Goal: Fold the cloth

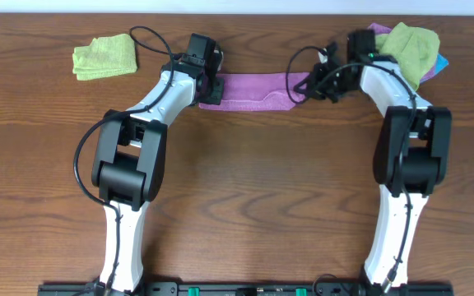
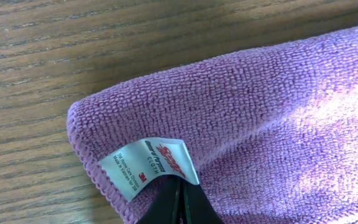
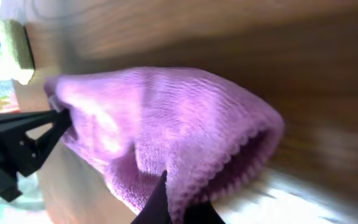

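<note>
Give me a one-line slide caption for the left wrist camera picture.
Left claw pinches the purple cloth at its corner, beside the white label, on the wooden table.

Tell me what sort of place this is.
Probably a robot test bench for cloth handling: a left arm and right arm at a wood-grain table, a purple cloth between them, a green cloth and a pile of cloths set aside.

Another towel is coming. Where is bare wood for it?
Bare: the wide stretch between left arm and right arm, below the purple cloth; also the wood below the green cloth. Crowded: the far right corner, with the cloth pile.
</note>
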